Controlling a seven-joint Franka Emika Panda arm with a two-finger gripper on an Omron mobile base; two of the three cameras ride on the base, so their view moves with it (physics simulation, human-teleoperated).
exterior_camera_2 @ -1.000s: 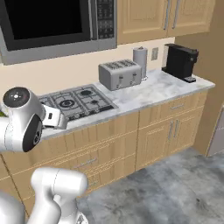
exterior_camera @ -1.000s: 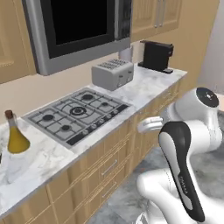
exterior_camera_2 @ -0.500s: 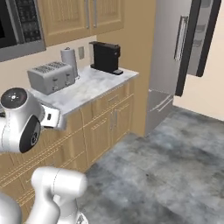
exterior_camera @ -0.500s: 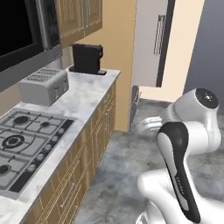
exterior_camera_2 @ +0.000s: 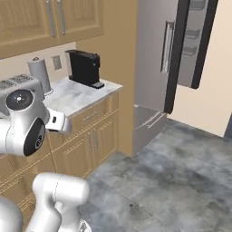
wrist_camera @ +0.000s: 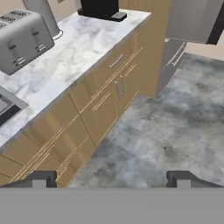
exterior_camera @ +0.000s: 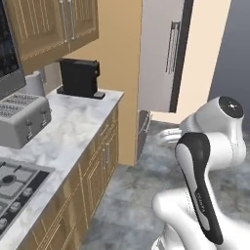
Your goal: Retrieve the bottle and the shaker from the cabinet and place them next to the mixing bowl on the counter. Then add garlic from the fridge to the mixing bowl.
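Counter (exterior_camera: pixel 83 117): white marble worktop with grey veins, running along the wall and ending at a tan side panel just before the fridge. Tan wooden drawers and doors with thin bar handles below it (wrist_camera: pixel 109 83).

Floor (exterior_camera_2: pixel 181 172): mottled grey stone, bare between the counter run and the fridge.

Wall cabinets (exterior_camera: pixel 53 24): panelled tan wood with grey bar handles, above the counter.

Fridge (exterior_camera_2: pixel 156 54): tall, grey, past the end of the counter. 1 dark-edged door (exterior_camera_2: pixel 199 41) stands swung open at the right, with grey shelves on its inner face; what sits on them is too small to tell. A long silver bar handle (exterior_camera: pixel 172 46) runs down the grey front. The lower drawer (wrist_camera: pixel 175 57) sits slightly out at floor level.

On the counter, from the fridge end inward:
- 1 black coffee machine (exterior_camera: pixel 79 77), against the wall near the counter's end.
- 1 pale grey upright cylinder (exterior_camera_2: pixel 40 74), beside the wall socket.
- 1 silver toaster (exterior_camera: pixel 19 119), 4 slots on top.
- 1 stovetop corner (exterior_camera: pixel 14 188) with dark grates and knobs, at the near edge of the left base view.

Gripper (wrist_camera: pixel 111 178): fingers (wrist_camera: pixel 41 178) spread wide apart, nothing between them, held over the floor in front of the lower cabinets and pointing toward the counter end.
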